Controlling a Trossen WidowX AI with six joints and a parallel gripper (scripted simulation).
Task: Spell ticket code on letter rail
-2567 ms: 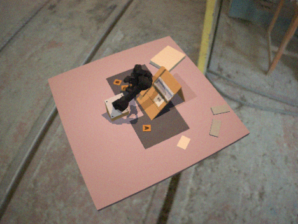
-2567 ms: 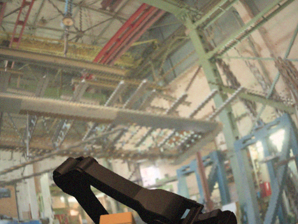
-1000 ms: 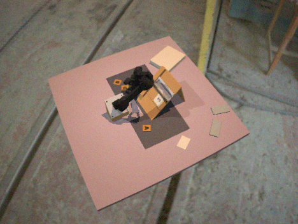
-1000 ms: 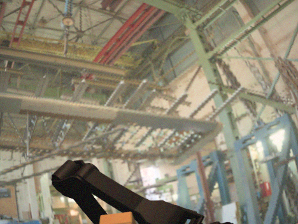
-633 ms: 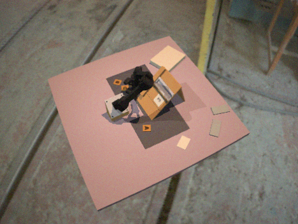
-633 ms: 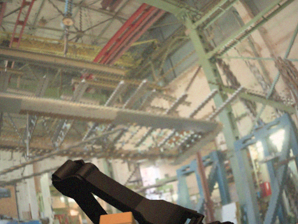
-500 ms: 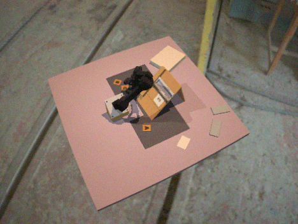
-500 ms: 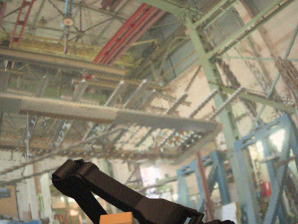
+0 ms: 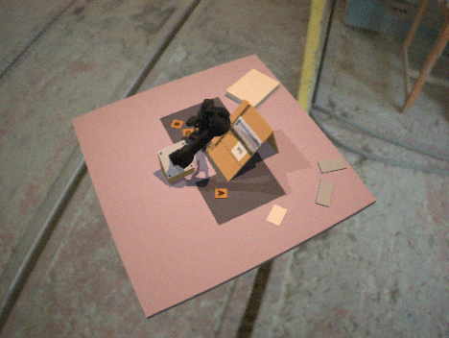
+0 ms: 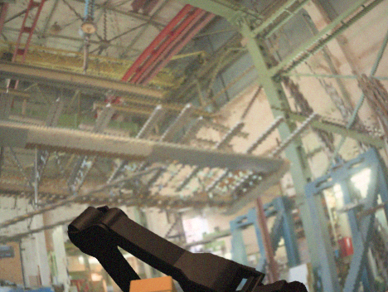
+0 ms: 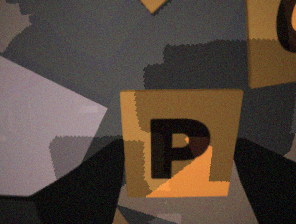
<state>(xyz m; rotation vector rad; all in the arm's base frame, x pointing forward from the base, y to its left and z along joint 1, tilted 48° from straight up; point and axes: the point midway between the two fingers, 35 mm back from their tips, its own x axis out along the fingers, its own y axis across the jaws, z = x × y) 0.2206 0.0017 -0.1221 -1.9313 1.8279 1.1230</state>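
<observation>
My gripper point(image 11: 179, 146) is shut on the P tile point(image 11: 180, 142), with one finger at each side edge. The P reads upright in the wrist view; the tile appears low over the dark mat point(image 9: 235, 208), its exact height unclear. The A tile point(image 9: 221, 193) lies on the mat's front part. Another orange tile point(image 9: 177, 124) lies near the mat's back left, and one point(image 9: 187, 132) point(image 11: 262, 60) lies beside the arm, its letter cut off in the wrist view. The orange sloped board point(image 9: 224, 162) carries a small white card point(image 9: 239, 151) with dark print, too blurred to read. The arm partly hides the rail area.
The arm's base stands on a pale box point(image 9: 169, 171) left of the board. A thick cream block point(image 9: 252, 86) lies behind the board. A cream square point(image 9: 276, 214) and two grey-green slabs point(image 9: 331, 165) point(image 9: 324, 193) lie on the pink counter point(image 9: 144, 250) towards the right.
</observation>
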